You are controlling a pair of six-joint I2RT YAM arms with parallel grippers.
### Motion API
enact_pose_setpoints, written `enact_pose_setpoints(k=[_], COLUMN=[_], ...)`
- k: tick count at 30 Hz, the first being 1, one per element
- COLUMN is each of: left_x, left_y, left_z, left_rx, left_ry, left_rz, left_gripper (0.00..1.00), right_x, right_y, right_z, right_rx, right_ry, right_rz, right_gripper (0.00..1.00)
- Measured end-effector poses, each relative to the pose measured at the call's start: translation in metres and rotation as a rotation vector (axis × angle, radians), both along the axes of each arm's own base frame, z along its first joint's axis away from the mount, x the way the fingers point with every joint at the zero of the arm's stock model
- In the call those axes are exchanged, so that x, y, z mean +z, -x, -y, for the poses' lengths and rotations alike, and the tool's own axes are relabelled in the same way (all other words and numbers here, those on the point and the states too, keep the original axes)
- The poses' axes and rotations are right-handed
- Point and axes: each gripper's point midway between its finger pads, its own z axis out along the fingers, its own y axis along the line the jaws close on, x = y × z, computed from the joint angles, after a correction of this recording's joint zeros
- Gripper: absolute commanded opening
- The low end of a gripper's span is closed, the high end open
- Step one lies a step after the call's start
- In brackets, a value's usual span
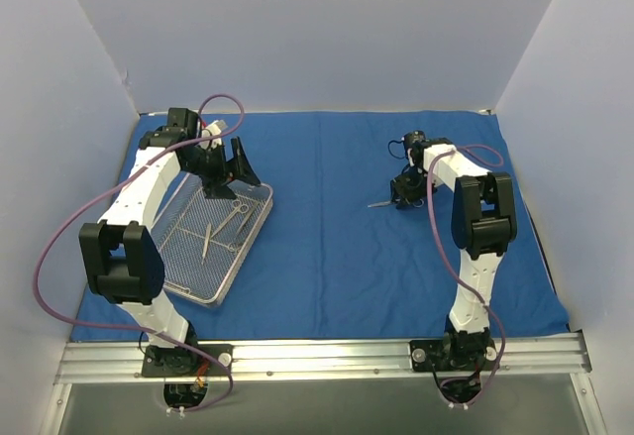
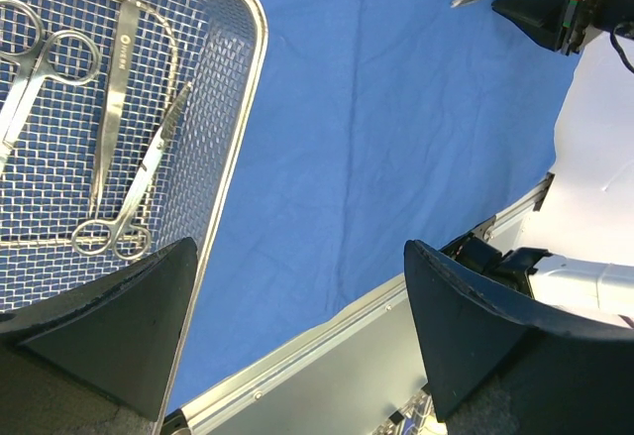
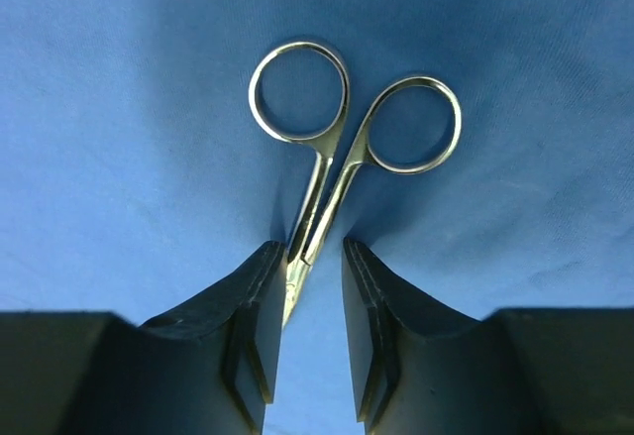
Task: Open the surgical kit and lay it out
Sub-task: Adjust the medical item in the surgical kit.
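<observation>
The royal-blue cloth wrap (image 1: 327,217) lies spread flat over the table. On its left side sits the silver wire-mesh tray (image 1: 248,247), holding scissors (image 2: 139,182), forceps (image 2: 114,98) and another ring-handled instrument (image 2: 40,58). My left gripper (image 1: 226,172) hangs open over the tray's far right corner, holding nothing. At the right, small steel scissors (image 3: 332,158) lie on the cloth. My right gripper (image 3: 312,257) is low over them, jaws narrowly apart. The blades lean against the left finger (image 3: 260,296), with a gap to the right finger (image 3: 369,296).
A metal rail (image 1: 327,356) with both arm bases runs along the near edge. White walls close in the back and both sides. Bare blue cloth lies between the tray and the right gripper (image 1: 401,197).
</observation>
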Motion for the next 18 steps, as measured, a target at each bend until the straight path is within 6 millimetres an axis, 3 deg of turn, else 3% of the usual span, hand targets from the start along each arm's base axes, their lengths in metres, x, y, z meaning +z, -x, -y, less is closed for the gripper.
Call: enact_pose_setpoints(k=[8,11,18], left_x=[-0.002,-0.002,-0.002], left_y=[-0.002,-0.001,0.000], left_z=[-0.004,-0.003,-0.003], left_rx=[0.012,0.011,0.010], left_ry=[0.004,0.007,0.013], left_rz=[-0.008,-0.011,-0.014], left_gripper=[0.94,0.94,0.94], right_x=[-0.001,-0.001,0.000], right_y=[-0.004,-0.005,-0.010], right_z=[-0.004,-0.006,-0.013], right_rx=[-0.034,-0.048,-0.083], right_ry=[-0.022,-0.037,-0.076], right_rz=[0.001,0.000,0.015], right_gripper=[0.19,0.10,0.11])
